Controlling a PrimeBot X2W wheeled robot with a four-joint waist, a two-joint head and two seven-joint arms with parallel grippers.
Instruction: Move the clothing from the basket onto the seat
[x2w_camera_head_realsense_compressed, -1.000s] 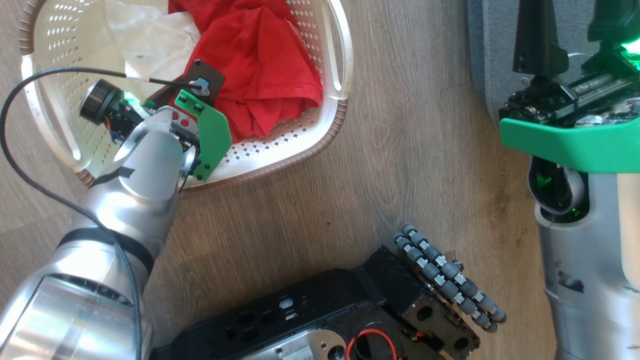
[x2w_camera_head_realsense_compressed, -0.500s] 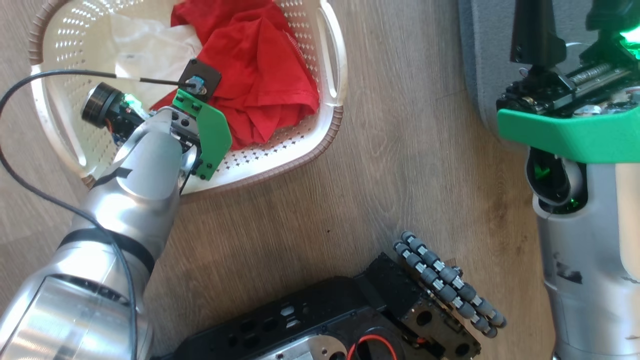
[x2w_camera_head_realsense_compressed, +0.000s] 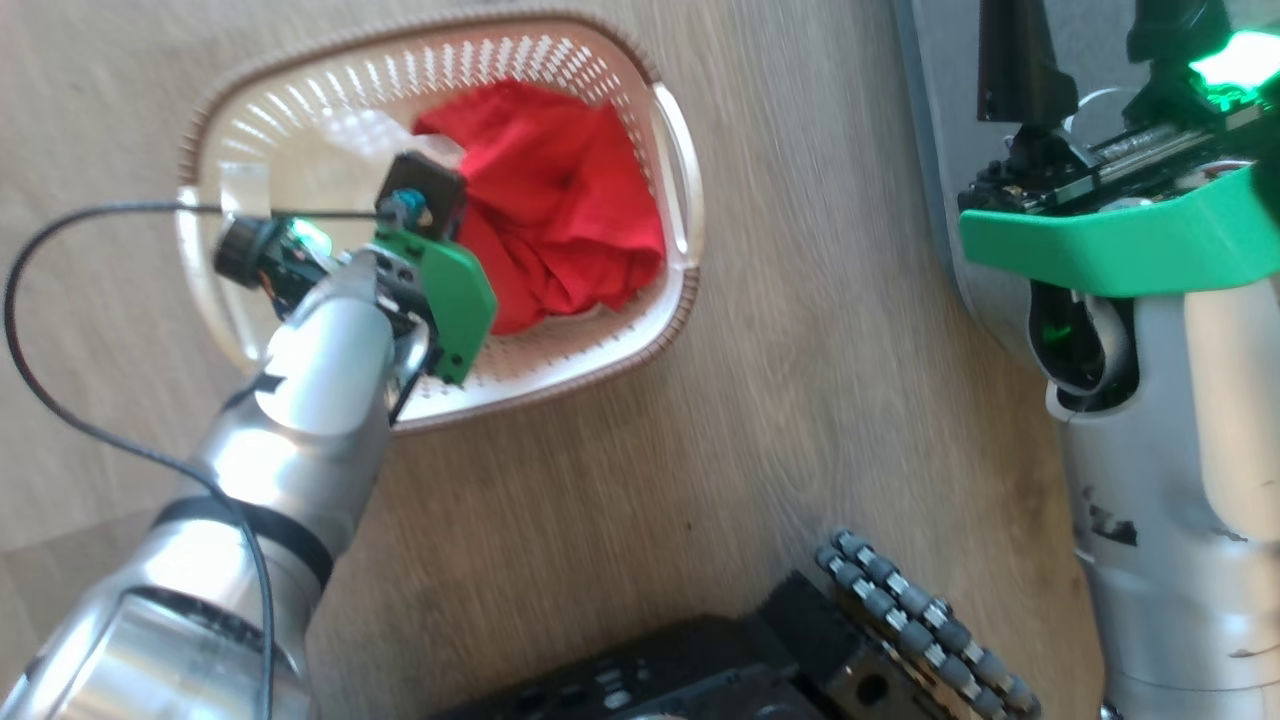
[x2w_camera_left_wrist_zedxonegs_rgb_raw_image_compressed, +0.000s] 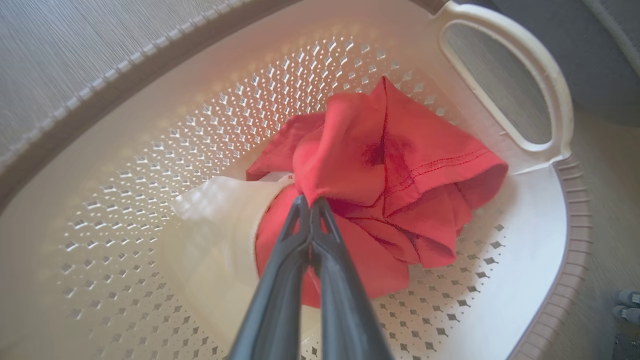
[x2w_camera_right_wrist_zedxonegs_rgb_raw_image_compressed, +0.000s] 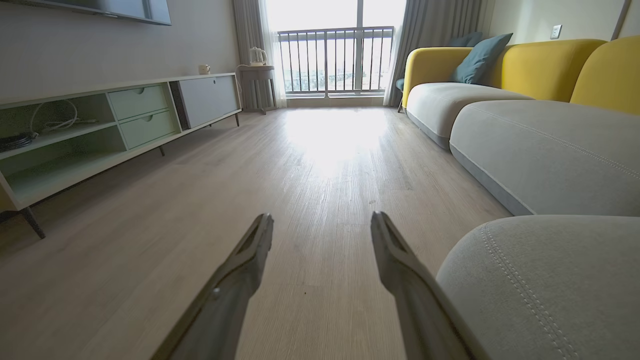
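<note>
Pale wood-look plank flooring (x2w_camera_head_realsense_compressed: 780, 380) carries the cream plastic laundry basket with perforated sides and a brown woven-look rim (x2w_camera_head_realsense_compressed: 560, 360). The large grey upholstered seat cushion with double stitching (x2w_camera_right_wrist_zedxonegs_rgb_raw_image_compressed: 550, 280) lies to the robot's right.

The left gripper (x2w_camera_left_wrist_zedxonegs_rgb_raw_image_compressed: 311, 202) reaches down into the basket, its two dark fingers pressed together on a fold of the bright red soft garment with a white panel (x2w_camera_left_wrist_zedxonegs_rgb_raw_image_compressed: 400, 165). The rest of the garment is bunched inside the basket walls, nearer the handle on the seat's side. The right gripper (x2w_camera_right_wrist_zedxonegs_rgb_raw_image_compressed: 322, 225) hangs beside the seat with its fingers spread wide, holding and touching nothing.

Compared with a second ago, the head camera has moved, so the whole basket is now in frame rather than only its near part. The garment, which lay spread with the white panel flat across the basket floor, is now gathered into a tighter red mound.

In the head view the left fingers are hidden behind the wrist's green bracket (x2w_camera_head_realsense_compressed: 455, 300), the right fingers are cut off at the top edge, and the picture is blurred. Much of the white panel sits under red folds.
</note>
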